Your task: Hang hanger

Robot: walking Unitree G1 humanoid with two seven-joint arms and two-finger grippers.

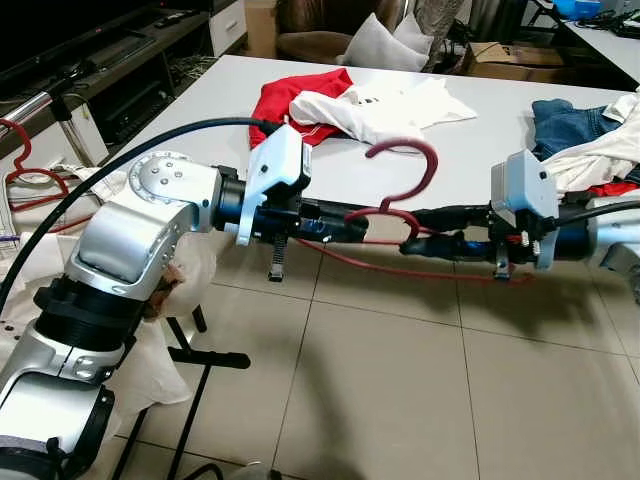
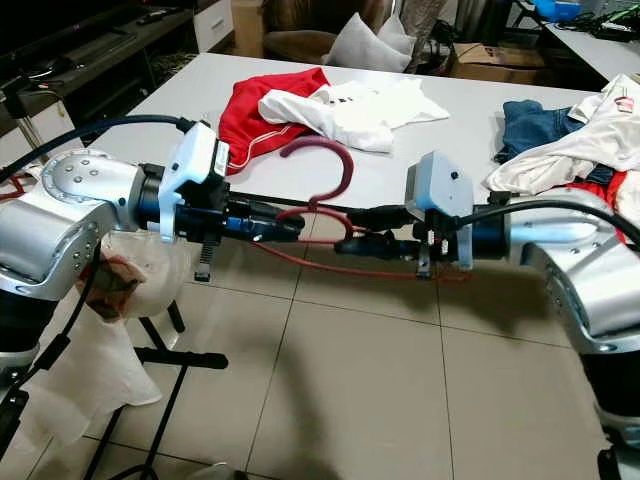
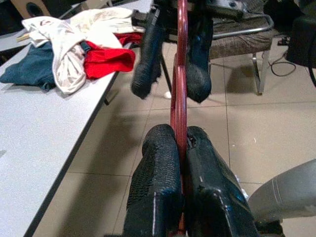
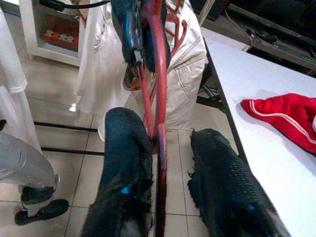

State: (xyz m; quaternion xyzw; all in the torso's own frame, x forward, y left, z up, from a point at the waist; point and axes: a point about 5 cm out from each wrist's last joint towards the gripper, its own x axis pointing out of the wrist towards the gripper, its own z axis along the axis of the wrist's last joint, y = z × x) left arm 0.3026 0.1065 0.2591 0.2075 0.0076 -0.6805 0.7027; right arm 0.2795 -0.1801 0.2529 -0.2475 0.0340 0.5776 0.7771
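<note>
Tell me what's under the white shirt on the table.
The white shirt lies partly over a red garment on the table. How much of the red garment it covers cannot be seen.

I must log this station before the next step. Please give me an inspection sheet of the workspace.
Surface: white table, beyond tiled floor.
Job's things: red hanger held in the air between both arms, hook up.
Clutter: red garment, white shirt, jeans on the table.
Grippers: left gripper shut on the hanger; right gripper open around its wire.
Cables: black cable along the left arm.
Surroundings: rack with white clothes, TV stand.
</note>
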